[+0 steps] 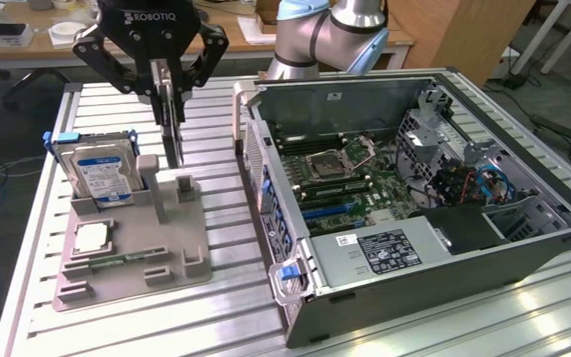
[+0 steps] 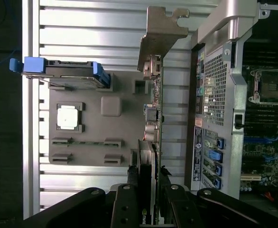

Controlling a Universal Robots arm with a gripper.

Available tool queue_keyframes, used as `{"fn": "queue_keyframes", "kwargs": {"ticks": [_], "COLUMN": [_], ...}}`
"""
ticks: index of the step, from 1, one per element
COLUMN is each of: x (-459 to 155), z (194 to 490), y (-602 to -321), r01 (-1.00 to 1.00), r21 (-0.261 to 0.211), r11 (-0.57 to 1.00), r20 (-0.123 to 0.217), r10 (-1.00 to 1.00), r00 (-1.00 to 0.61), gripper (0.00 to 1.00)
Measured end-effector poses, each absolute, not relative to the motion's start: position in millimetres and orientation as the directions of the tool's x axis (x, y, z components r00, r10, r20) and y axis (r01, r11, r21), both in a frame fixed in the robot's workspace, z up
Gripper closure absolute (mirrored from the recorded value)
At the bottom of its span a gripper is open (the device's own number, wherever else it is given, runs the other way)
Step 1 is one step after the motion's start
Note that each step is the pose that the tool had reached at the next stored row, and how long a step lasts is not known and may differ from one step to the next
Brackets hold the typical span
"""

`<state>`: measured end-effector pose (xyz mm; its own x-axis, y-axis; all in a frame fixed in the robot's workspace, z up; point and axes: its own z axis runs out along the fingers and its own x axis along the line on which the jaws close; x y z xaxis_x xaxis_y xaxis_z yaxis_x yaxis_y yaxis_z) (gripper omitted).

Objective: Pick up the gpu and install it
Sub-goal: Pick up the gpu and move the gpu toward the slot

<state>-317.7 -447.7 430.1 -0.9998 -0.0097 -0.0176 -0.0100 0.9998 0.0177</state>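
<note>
Jaws clamped on thin dark gpu point(image 1: 175, 145); silvery bracket point(image 2: 162, 28); over grey moulded tray point(image 1: 191, 238).

wooden desk point(image 1: 228, 13), grey floor point(image 1: 553, 89)

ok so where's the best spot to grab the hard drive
The hard drive stands upright in the grey holder, lower part hidden, blue rails capping its ends. So I'd take its free top edge from straight above, clamping the two broad flat faces.
</note>
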Motion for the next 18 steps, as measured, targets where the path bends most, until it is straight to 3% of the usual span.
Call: {"fn": "queue_keyframes", "kwargs": {"ticks": [18], "x": [-316.0], "z": [437.1], "y": [-447.7], "r01": [-0.011], "r21": [0.023], "r11": [1.0], "r20": [-0.019], "r10": [-0.01], "r00": [-1.0], "gripper": [0.73]}}
